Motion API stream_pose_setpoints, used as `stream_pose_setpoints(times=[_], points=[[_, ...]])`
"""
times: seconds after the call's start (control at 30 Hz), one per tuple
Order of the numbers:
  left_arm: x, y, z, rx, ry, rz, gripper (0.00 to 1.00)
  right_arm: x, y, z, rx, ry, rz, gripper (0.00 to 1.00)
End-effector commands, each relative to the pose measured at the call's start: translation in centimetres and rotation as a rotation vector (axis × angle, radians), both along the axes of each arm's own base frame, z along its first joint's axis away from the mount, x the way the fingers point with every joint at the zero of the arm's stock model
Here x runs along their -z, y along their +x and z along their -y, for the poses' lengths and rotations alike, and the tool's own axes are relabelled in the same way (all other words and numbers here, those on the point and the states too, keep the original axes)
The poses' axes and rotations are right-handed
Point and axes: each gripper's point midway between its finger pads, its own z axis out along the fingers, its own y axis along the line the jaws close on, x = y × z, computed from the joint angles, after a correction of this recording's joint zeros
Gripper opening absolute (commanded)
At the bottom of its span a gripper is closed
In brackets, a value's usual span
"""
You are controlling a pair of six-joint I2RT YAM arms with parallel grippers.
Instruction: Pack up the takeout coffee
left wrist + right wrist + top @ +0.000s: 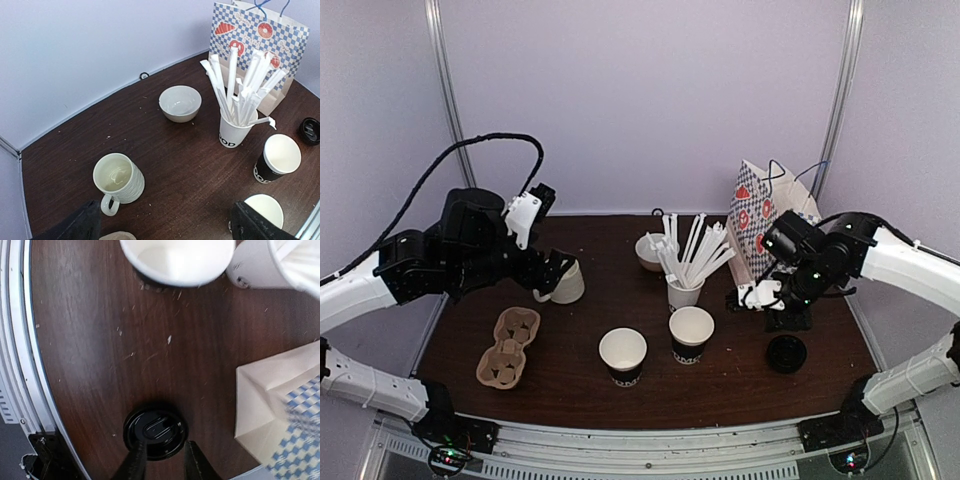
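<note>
The black cups (pixel 623 357) stand lidless on the bench (pixel 570 335); the right fingers (pixel 135 462) hang slightly parted, empty, over the lid (pixel 155 430), while the left fingers (pixel 82 227) spread wide. A pinch this near the rim could flick the lid away

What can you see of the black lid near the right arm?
The black lid is round, glossy plastic by its look, with a raised rim and an oblong moulding at its centre. It lies flat on the dark wood table, on no cup, close to the table's front right edge and a little apart from the paper bag. The right gripper is over its near edge, fingers parted. They do not touch it.
</note>
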Motion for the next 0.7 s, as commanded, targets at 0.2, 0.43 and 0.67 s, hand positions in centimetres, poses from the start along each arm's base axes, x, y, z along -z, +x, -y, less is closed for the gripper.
stream_pose_setpoints(times=[0.2,0.43,0.67], points=[[-0.7,0.6,4.3,0.144,-0.024,0.028,0.91,6.4,-4.2,8.5,-0.163,-0.266,-0.069,0.34],[0.1,-0.1,4.9,0.17,-0.062,-0.033,0.94,9.1,-4.8,9.5,-0.297,-0.34,-0.114,0.36],[0.4,-0.5,4.2,0.156,-0.07,-0.046,0.94,11.5,-4.3,10.4,-0.35,-0.431,-0.126,0.38]])
